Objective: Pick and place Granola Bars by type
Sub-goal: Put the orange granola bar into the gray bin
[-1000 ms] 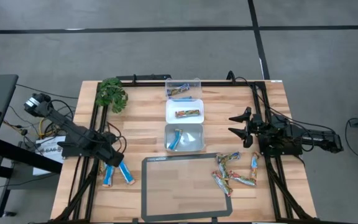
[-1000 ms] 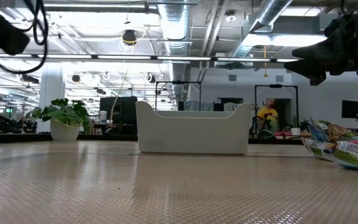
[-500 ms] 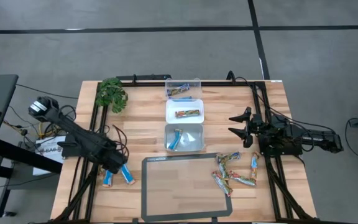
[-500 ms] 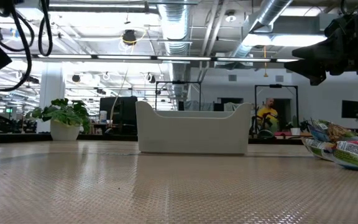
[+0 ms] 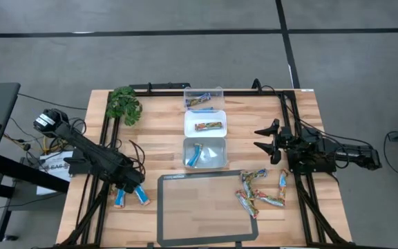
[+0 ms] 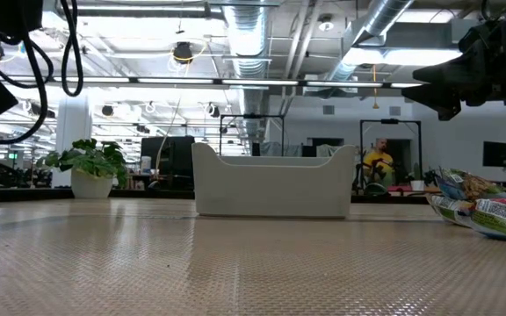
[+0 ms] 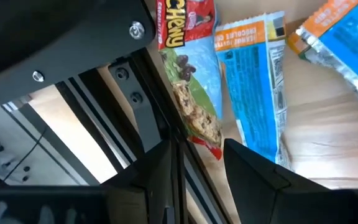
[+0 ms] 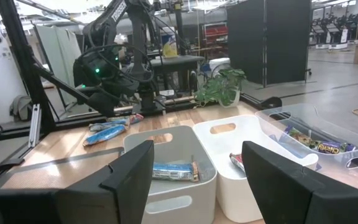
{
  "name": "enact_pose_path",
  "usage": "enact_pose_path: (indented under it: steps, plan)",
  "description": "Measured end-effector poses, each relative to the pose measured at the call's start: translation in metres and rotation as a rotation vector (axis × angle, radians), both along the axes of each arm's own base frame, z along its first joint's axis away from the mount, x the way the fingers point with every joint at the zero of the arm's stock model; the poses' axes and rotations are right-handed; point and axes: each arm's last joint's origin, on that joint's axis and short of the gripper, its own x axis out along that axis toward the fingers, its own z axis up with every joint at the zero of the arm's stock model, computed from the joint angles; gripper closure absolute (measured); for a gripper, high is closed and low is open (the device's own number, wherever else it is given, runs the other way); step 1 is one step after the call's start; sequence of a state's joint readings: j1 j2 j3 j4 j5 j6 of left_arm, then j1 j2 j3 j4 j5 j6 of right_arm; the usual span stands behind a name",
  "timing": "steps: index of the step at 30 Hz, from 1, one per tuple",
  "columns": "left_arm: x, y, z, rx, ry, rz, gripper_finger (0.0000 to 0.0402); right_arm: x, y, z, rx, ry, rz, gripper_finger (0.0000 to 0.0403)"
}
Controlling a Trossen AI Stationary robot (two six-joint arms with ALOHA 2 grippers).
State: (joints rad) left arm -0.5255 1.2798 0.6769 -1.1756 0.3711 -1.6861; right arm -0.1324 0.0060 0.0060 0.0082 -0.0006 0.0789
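Observation:
My left gripper [image 5: 131,184] is open and low over the table's near left part. In the left wrist view [image 7: 197,148] its fingers stand on either side of the near end of a green and red granola bar [image 7: 191,93]; I see no touch. Two blue bars [image 7: 253,93] [image 7: 347,43] lie beside it on the wood, and they also show in the high view [image 5: 119,199] [image 5: 142,196]. A pile of multicoloured bars [image 5: 258,192] lies at the near right. My right gripper [image 5: 261,138] is open and empty, held above the table right of the tubs.
Three tubs stand in a row at mid-table: the far one [image 5: 216,93] holds bars, the middle one [image 5: 189,124] a multicoloured bar, the near one [image 5: 220,155] a blue bar. A grey-framed mat [image 5: 206,207] lies at the near edge. A plant [image 5: 123,105] stands far left.
My left gripper has gone toward the table's near edge and down over the bars at the near left. The bars have stayed where they lay.

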Motion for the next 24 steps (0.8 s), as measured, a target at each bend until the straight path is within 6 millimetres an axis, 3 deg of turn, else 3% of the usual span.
enact_pose_path:
  steps: [24]
  plan:
    - [0.021, -0.003, -0.018, -0.082, -0.11, 0.022, 0.026, 0.0, 0.0, 0.0, 0.0, 0.0, 0.0, 0.0163]
